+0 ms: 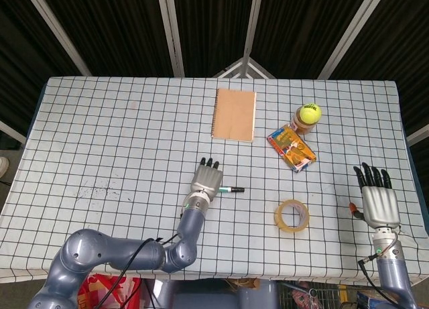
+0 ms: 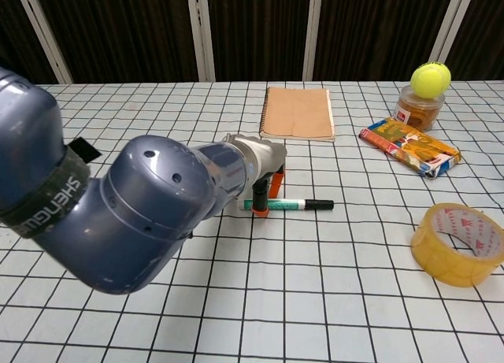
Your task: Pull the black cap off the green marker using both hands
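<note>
The green marker [image 2: 277,204] is seen lying flat on the checked counter [image 1: 114,135] just below the frame's centre, its black cap [image 2: 319,204] pointing right; the left hand [image 1: 207,179] is set over the marker's left end, orange-tipped fingers [image 2: 261,209] lowered around the barrel, though a firm clasp cannot be told; the right hand [image 1: 378,199] is held at the lower right edge, fingers apart and extended, nothing held.
</note>
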Robot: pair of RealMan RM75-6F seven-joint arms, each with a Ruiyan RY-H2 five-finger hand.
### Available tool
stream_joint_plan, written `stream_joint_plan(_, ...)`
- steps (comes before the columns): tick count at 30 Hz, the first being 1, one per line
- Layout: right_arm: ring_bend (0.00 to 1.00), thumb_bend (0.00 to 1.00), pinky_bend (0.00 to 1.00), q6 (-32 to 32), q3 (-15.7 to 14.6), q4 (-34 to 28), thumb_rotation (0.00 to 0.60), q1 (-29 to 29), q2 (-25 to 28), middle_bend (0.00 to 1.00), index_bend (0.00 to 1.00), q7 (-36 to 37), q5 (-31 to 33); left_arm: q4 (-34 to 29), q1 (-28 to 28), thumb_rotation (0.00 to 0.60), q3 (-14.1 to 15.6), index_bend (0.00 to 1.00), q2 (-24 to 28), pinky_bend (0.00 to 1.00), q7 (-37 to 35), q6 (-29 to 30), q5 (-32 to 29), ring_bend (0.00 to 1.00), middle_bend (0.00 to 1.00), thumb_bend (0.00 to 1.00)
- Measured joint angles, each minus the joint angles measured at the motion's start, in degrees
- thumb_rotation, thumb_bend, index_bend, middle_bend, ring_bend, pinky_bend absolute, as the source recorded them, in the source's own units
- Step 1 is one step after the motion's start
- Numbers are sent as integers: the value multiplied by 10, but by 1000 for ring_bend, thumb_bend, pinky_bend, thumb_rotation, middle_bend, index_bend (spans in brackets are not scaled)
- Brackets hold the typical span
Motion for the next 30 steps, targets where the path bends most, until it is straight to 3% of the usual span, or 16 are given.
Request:
stream_joint_plan(17,4,301,41,0,-1,13,600,-4,-3,27,101,13,-3,-8,14,600,-3,547,-1,0,5,17,20,0,131,489)
stream_joint_plan(30,4,301,41,1,0,6,600,-3,0,27,100,8,-8,-38,48,600,-13,570,19,0,-53,22,62,0,158,509)
